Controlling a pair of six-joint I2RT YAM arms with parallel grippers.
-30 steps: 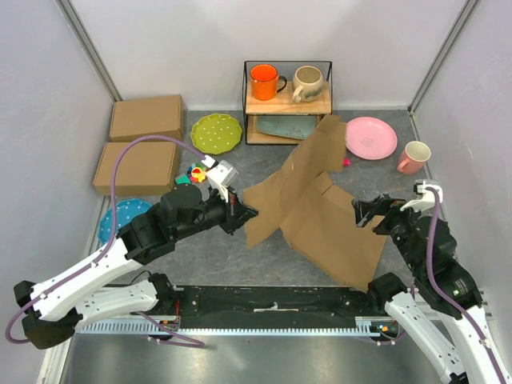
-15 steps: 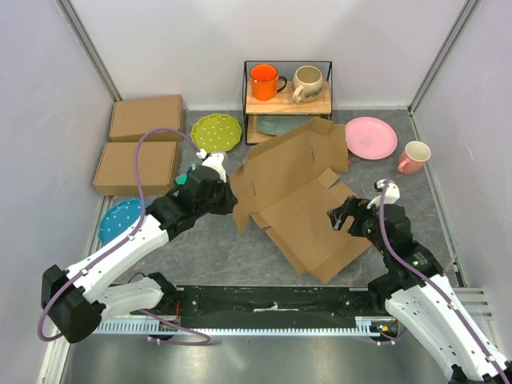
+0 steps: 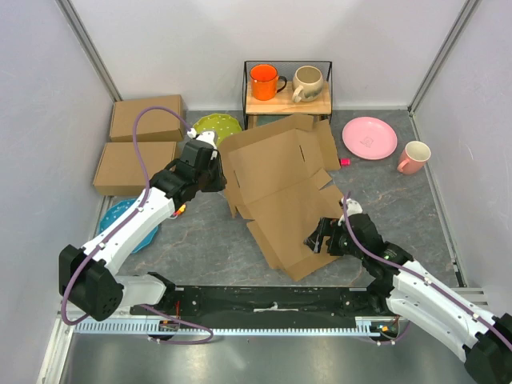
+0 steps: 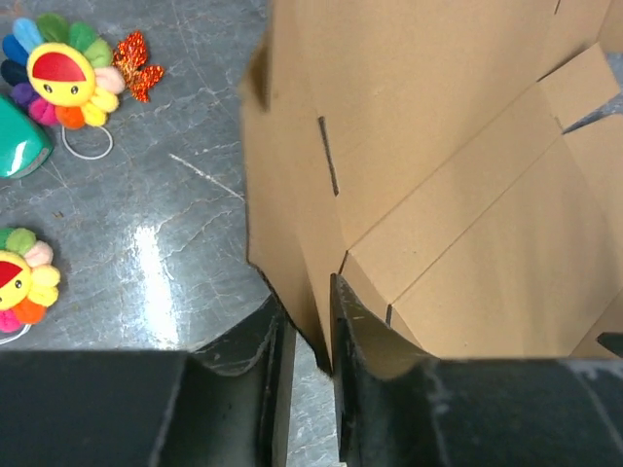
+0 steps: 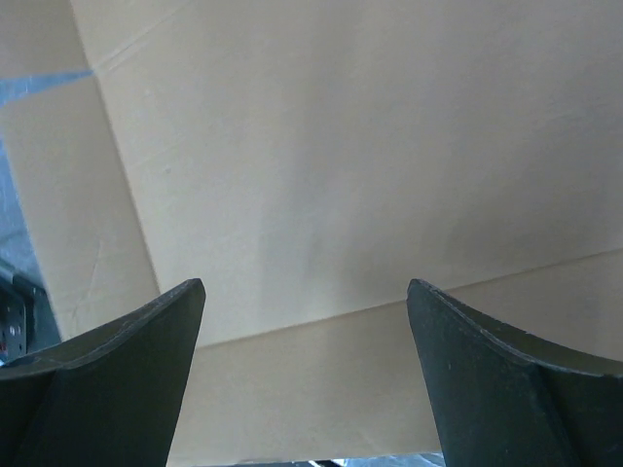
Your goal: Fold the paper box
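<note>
The left gripper is slightly open around the side edge of the paper box. The flat sheet lies on the table and stretches across to the right gripper. That gripper's fingers are spread wide, close above the cardboard. A flower toy lies off to the left gripper's left.

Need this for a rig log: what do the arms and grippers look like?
Left arm and right arm: white links, black joints, a purple cable along each. Left gripper and right gripper: black, two wedge-shaped fingers apiece.
</note>
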